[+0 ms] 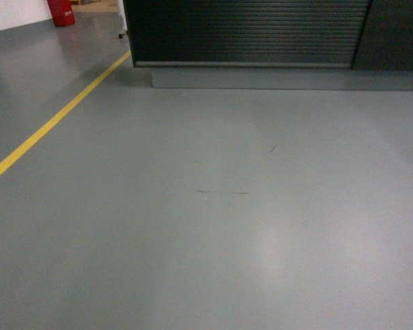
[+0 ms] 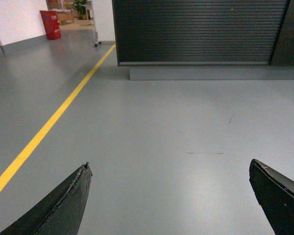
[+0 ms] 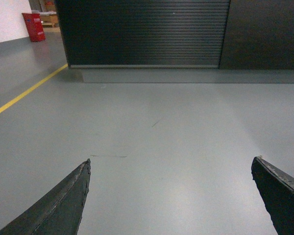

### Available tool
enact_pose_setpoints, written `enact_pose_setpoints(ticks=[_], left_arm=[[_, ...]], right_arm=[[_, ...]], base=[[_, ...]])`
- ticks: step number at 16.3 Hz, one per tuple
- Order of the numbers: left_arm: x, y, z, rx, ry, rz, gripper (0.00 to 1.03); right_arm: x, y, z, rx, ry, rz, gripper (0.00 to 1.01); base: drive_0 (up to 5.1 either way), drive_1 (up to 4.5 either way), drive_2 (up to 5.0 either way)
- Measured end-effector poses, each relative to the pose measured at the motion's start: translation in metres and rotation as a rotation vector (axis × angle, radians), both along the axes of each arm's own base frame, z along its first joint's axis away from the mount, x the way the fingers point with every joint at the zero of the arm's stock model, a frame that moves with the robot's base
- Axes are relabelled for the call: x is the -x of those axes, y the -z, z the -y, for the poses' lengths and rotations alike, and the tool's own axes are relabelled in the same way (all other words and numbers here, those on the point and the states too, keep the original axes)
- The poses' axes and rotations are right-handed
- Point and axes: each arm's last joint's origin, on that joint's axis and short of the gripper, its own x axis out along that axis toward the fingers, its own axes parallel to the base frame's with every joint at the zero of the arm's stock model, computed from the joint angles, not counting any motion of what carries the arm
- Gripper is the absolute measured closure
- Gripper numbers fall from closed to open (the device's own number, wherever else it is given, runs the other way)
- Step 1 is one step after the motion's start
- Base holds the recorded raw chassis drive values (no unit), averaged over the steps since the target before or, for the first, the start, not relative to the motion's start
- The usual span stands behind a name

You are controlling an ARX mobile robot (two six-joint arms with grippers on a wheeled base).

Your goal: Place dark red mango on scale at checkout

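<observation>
A: Log entry. Head view shows grey floor [image 1: 213, 227], a yellow line [image 1: 51, 125] running off to the left, and the ribbed front of the checkout [image 1: 248, 31] ahead. Only the front panel shows; the counter top is out of frame.

B: Mango? Scale?

A: Neither is in any view. Can't say where the mango is from here. The scale is likewise unseen; my guess is it sits on the counter top.

B: Grippers?

A: Left gripper [image 2: 169, 196]: both fingers spread wide, nothing between them, only floor. Right gripper [image 3: 169, 196]: same, fingers wide apart and empty. Neither arm shows in the head view.

B: So nothing is in hand. Stage?

A: I judge this as travel or search, before any pick.

B: Risks?

A: First, rolling on to the checkout empty-handed, since no fruit is held. Second, the base meeting the grey plinth [image 1: 282, 78] under the ribbed panel if the approach runs too close, as the cameras look low. Third, picking the wrong fruit later, with no target sighted now. A red bin [image 1: 62, 12] stands far left, well apart from our path.
</observation>
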Motion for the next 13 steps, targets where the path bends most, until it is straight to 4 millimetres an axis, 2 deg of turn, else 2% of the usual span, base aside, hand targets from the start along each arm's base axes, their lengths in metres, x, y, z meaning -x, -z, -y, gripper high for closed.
enact_pose_setpoints(ticks=[13], left_arm=[[0.0000,0.0000,0.0000,0.000,0.000,0.000,0.05]], right_arm=[[0.0000,0.0000,0.0000,0.000,0.000,0.000,0.03]], base=[[0.0,0.00,0.0]])
